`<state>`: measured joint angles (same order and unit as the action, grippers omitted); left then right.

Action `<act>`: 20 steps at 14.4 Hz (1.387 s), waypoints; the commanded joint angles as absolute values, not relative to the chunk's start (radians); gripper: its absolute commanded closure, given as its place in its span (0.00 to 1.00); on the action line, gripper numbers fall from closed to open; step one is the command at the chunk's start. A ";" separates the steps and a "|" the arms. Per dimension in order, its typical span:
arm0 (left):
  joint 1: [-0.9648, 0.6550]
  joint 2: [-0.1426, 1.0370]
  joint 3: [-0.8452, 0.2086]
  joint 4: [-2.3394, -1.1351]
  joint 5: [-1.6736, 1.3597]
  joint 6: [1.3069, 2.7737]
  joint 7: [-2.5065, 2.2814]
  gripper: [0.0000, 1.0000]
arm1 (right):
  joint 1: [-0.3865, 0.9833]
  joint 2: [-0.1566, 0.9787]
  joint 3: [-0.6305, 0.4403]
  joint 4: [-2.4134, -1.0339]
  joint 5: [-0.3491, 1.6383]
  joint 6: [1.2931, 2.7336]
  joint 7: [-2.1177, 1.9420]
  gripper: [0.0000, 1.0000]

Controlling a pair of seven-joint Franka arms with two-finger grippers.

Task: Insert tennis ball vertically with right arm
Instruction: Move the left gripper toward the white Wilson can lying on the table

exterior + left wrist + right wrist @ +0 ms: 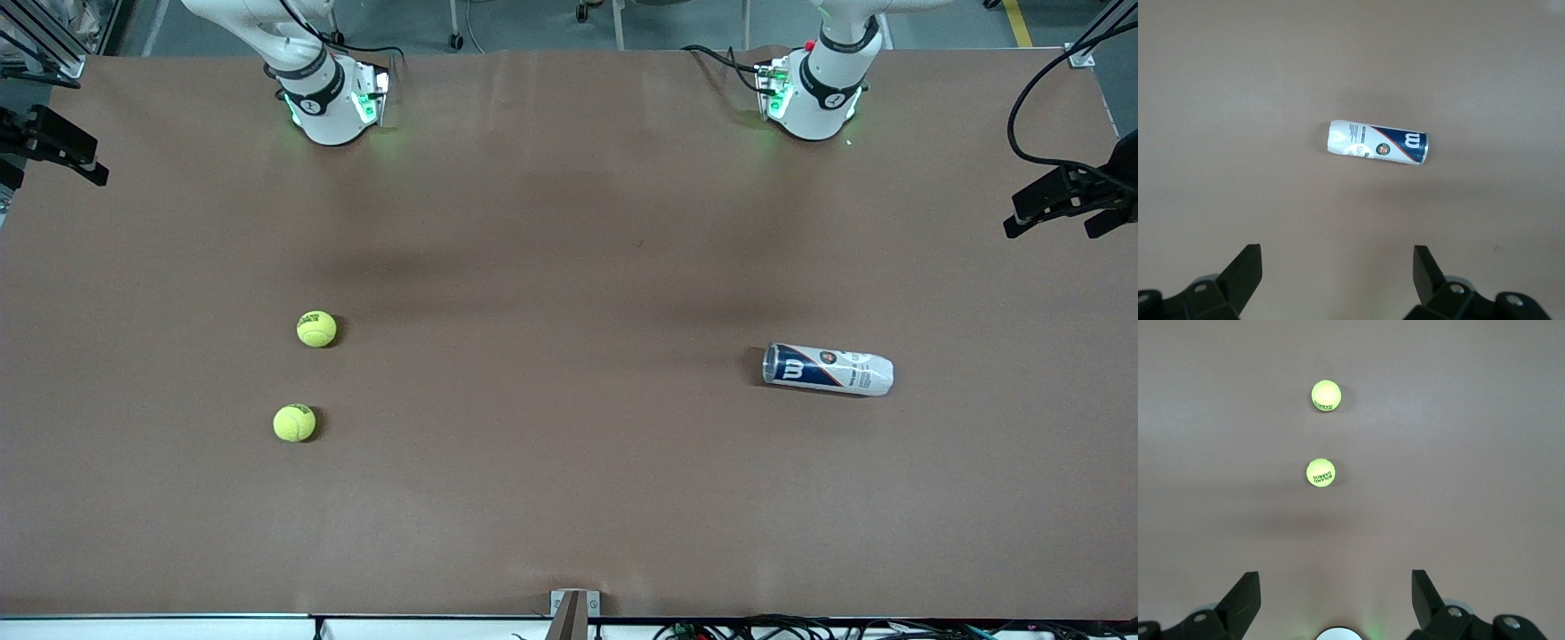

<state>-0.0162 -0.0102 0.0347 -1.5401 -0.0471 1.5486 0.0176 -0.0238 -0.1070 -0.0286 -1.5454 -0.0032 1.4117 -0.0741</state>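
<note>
Lying: glossy cylindrical can [828, 369] | fuzzy round balls [316, 329] apart | left pincer [1337, 273], right pincer [1335, 592] wide, empty

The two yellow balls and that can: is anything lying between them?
Nothing: the front view shows bare table between the tennis balls and the can on its side.

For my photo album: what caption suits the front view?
Two tennis balls and a tipped-over ball can lie on a brown table.
</note>
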 commanded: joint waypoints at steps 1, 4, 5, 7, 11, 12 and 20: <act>-0.012 -0.018 0.032 -1.540 -0.048 1.552 0.023 0.00 | -0.035 -0.123 -0.018 -1.551 -0.015 1.404 -0.087 0.00; -0.012 -0.017 0.032 -1.537 -0.049 1.554 0.025 0.00 | -0.029 -0.123 -0.015 -1.551 -0.014 1.404 -0.084 0.00; -0.012 -0.017 0.032 -1.536 -0.049 1.554 0.025 0.00 | -0.028 -0.121 -0.015 -1.551 -0.014 1.404 -0.084 0.00; -0.014 -0.015 0.032 -1.537 -0.055 1.554 0.005 0.00 | -0.029 -0.121 -0.017 -1.551 -0.014 1.404 -0.086 0.00; -0.021 -0.003 0.032 -1.526 -0.058 1.555 -0.009 0.00 | -0.031 -0.121 -0.017 -1.551 -0.014 1.404 -0.087 0.00; -0.025 -0.003 0.029 -1.526 -0.058 1.554 -0.027 0.00 | -0.032 -0.121 -0.017 -1.551 -0.014 1.404 -0.087 0.00; -0.034 0.098 -0.193 -1.532 -0.052 1.549 -0.522 0.00 | -0.034 -0.121 -0.018 -1.551 -0.014 1.399 -0.087 0.00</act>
